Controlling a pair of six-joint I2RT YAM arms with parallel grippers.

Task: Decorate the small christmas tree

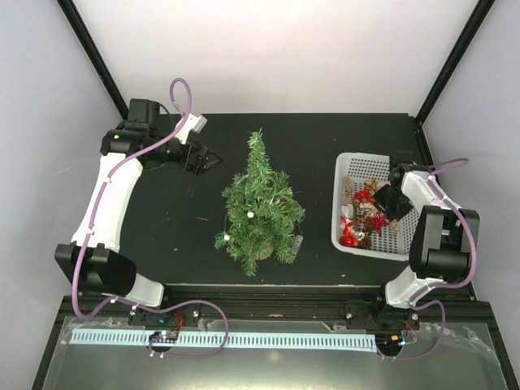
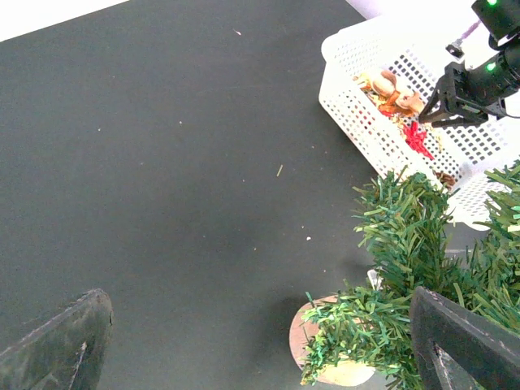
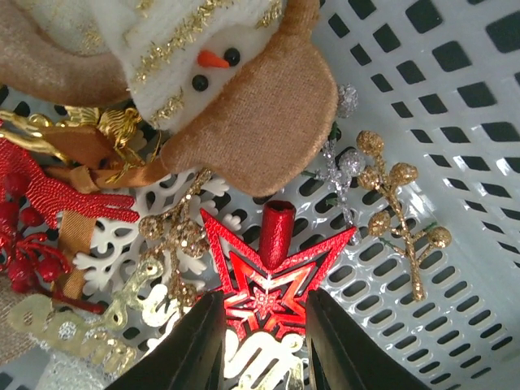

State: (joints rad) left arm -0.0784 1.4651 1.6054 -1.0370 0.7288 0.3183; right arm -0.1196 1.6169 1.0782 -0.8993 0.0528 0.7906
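Tree: your small christmas tree [image 1: 260, 207] stands upright in the middle of the black table [image 1: 162, 227].
Left gripper: your left gripper [image 1: 208, 160] hangs at the tree's 10 o'clock, well apart from it, jaws spread wide and holding nothing.
Basket: the white basket [image 1: 345, 236] sits at the tree's 3 o'clock, with ornaments piled inside.
Right gripper: your right gripper [image 3: 262, 296] is down inside the basket, its fingers [image 3: 195, 345] partly parted either side of a red star [image 3: 244, 268]. You cannot tell whether they pinch it or merely flank it.
Around the star: a snowman ornament [image 3: 219, 73] lies at its 12 o'clock and a gold berry sprig [image 3: 398, 211] at its 3 o'clock.
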